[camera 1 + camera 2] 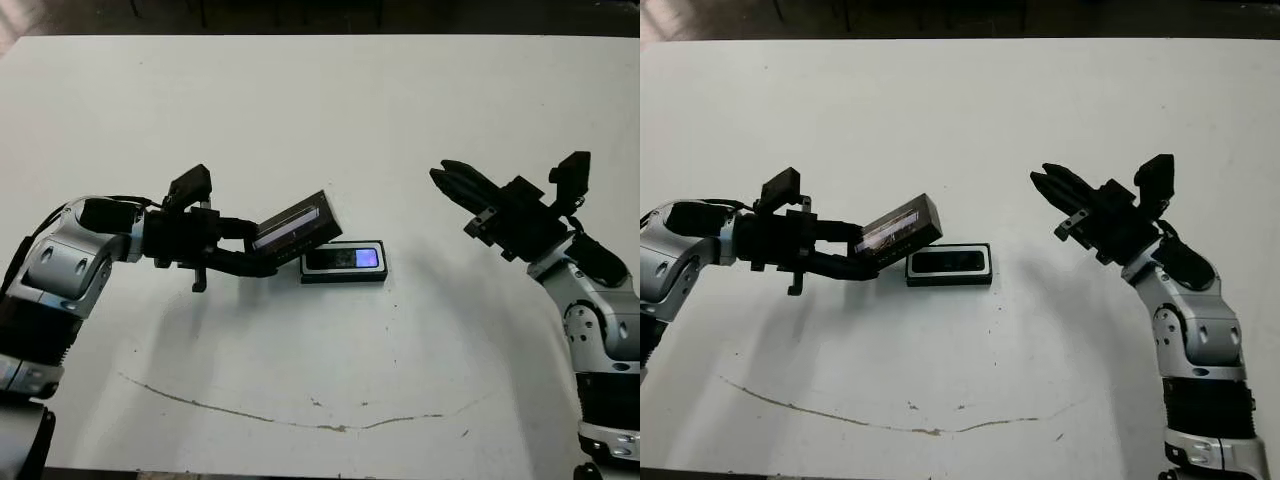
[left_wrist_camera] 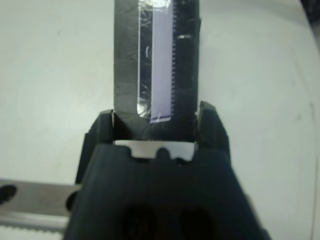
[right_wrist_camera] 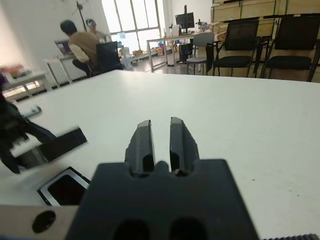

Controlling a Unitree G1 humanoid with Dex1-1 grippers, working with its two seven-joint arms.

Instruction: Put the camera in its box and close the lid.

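Left gripper (image 1: pixel 262 252) clamped on lid (image 1: pixel 295 229), tilted just beside box (image 1: pixel 343 275) (camera (image 1: pixel 343 259) seated inside). Right gripper (image 1: pixel 440 178) well apart from box, fingers nearly together, gripping nothing.

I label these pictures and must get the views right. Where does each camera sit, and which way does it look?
Head eyes: high, looking forward and down at the table; both arms show.
Left wrist: along the left gripper, shut on the lid.
Right wrist: along the right gripper, across the table toward chairs and people.
Shared: head and right wrist both see lid and box.
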